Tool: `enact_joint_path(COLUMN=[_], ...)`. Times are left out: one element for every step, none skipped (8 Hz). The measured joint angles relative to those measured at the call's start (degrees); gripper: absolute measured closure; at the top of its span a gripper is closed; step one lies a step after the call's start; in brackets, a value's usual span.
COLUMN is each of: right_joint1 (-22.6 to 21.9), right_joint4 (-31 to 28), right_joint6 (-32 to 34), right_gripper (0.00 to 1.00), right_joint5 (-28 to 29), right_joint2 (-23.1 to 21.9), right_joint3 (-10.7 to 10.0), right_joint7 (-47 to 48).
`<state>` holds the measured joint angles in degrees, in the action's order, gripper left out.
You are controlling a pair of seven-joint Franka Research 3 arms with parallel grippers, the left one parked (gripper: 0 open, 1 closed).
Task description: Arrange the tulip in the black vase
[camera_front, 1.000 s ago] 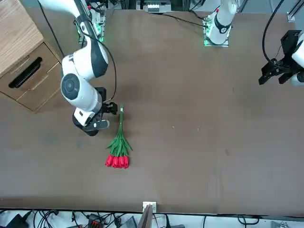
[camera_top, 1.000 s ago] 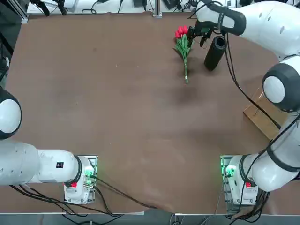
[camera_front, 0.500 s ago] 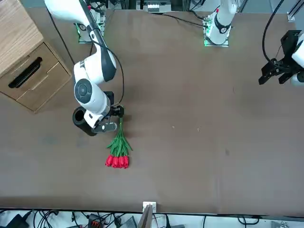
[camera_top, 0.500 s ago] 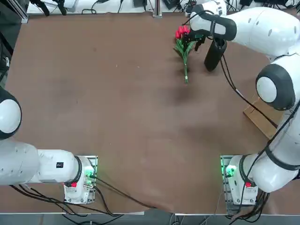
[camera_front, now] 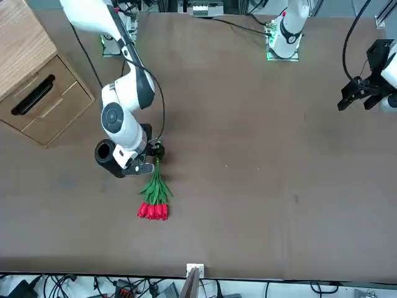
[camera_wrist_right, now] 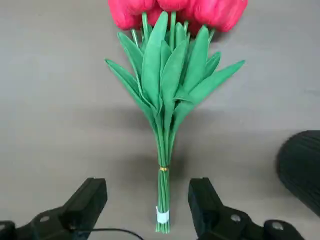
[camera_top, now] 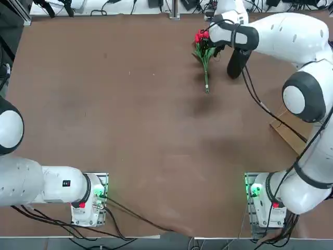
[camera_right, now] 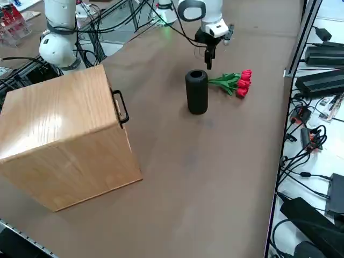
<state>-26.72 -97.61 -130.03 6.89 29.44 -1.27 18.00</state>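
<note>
The tulip (camera_wrist_right: pixel 167 75), a bunch of red blooms, green leaves and thin tied stems, lies flat on the brown table (camera_top: pixel 130 114). In the top view the tulip (camera_top: pixel 204 53) is a little right of centre, its blooms pointing to the far edge. The black vase (camera_top: pixel 238 61) stands upright just to its right, apart from it. My right gripper (camera_wrist_right: pixel 150 202) hangs open above the stem end. One finger (camera_wrist_right: pixel 89 199) is on each side of the stems and touches nothing. The front view shows the gripper (camera_front: pixel 149 162) between the vase (camera_front: pixel 107 156) and the tulip (camera_front: pixel 155 195).
A wooden drawer cabinet (camera_right: pixel 70 134) stands at the table's right side, near the right arm's base. The table's far edge lies just beyond the blooms, with cables (camera_top: pixel 130 6) behind it. Bare brown tabletop stretches to the left of the tulip.
My right arm has come down a little over the tulip's stem end. The gripper stays open. Tulip and vase have not moved.
</note>
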Motion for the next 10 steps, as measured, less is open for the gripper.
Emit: enact_joint_path(right_joint1=[-0.45, -1.0, -1.4, -1.52, -1.52, -1.53, -1.57, -1.7, -1.8, -1.86], right_joint4=[-0.98, -1.64, -1.87, -1.92, -2.07, -2.17, -2.19, -2.19, -2.19, -2.19], right_joint6=[-1.1, -1.78, -2.44, -2.95, -4.2, -6.05, -7.34, -8.07, -8.4, -8.51], right_gripper=[0.0, 0.0, 0.0, 0.01, 0.01, 0.01, 0.01, 0.01, 0.01, 0.01], right_joint5=[0.0, -0.01, -0.01, -0.01, -0.01, -0.01, -0.19, -0.35, -0.39, -0.39], right_joint2=[0.15, 0.37, 0.6, 0.92, 1.51, 2.44, 3.63, 4.59, 5.15, 5.35], right_joint3=[-0.07, -0.11, -0.21, -0.27, -0.36, -0.41, -0.41, -0.41, -0.43, -0.59], right_joint7=[0.28, 0.55, 0.86, 1.05, 1.65, 2.94, 4.14, 4.62, 4.74, 5.0])
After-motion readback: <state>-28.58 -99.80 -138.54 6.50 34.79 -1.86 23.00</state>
